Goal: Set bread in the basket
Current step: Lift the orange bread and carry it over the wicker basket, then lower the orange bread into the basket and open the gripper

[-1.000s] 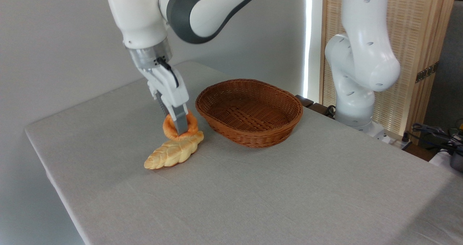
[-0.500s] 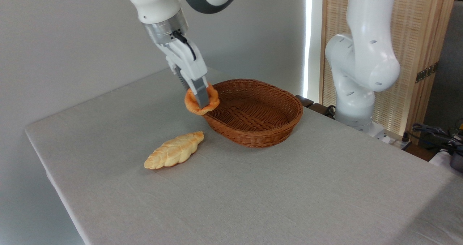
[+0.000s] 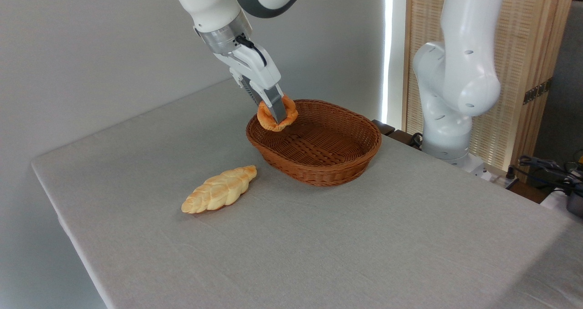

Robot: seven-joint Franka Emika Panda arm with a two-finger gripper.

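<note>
Above the basket's (image 3: pixel 319 174) far-left rim, we have the bread (image 3: pixel 277 115) clamped in our gripper (image 3: pixel 278 116), clear of the wicker. We judge this the carry step, nearly done; next we need to centre over the basket's floor, lower, then release.

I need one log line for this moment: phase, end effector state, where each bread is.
phase: carry | end effector: shut on bread | bread: over basket left end, unreleased | braided loaf: on table
</note>
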